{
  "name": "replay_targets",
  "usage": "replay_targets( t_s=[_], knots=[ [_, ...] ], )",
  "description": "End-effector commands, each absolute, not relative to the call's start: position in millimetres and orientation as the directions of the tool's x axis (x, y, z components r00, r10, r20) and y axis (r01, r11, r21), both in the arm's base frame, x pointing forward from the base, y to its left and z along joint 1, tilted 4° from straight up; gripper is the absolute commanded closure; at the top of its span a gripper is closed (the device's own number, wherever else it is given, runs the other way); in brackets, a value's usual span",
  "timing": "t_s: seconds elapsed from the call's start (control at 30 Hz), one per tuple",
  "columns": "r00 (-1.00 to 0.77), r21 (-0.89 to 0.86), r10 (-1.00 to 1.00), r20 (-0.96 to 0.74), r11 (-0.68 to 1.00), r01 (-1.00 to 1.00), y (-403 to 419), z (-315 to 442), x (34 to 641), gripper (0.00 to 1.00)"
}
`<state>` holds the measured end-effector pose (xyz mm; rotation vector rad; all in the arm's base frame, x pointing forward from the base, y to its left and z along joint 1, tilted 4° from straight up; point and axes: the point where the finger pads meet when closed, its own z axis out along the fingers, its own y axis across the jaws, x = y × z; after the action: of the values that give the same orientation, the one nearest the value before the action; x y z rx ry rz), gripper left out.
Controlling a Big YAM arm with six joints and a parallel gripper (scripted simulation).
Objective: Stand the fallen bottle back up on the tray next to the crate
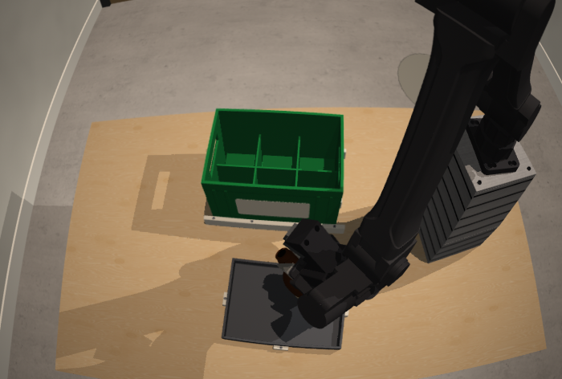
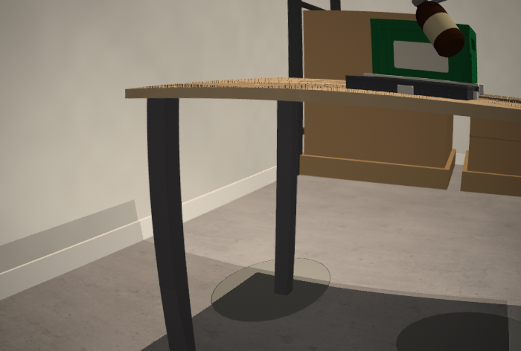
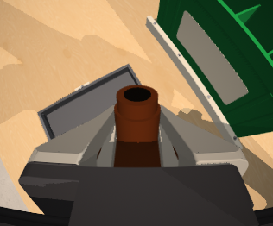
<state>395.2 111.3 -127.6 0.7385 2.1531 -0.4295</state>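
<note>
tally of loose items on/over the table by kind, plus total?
Bottle: 1, brown, held tilted in the gripper above the tray
Crate: 1, green
Tray: 1, dark grey
Total: 3
</note>
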Motion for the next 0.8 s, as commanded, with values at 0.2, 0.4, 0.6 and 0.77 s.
replay_targets(
  t_s=[0.2, 0.4, 0.6, 0.77],
  knots=[
    [-0.494, -0.054, 0.340, -0.800, 0.780, 0.623, 115.2, -129.5, 395.3, 1.00],
    [-0.483, -0.044, 0.346, -0.804, 0.776, 0.630, 114.2, -126.2, 398.9, 1.00],
    [-0.482, -0.043, 0.346, -0.805, 0.776, 0.630, 114.3, -126.1, 399.1, 1.00],
    [-0.483, -0.044, 0.346, -0.804, 0.776, 0.630, 114.3, -126.2, 399.0, 1.00]
  ],
)
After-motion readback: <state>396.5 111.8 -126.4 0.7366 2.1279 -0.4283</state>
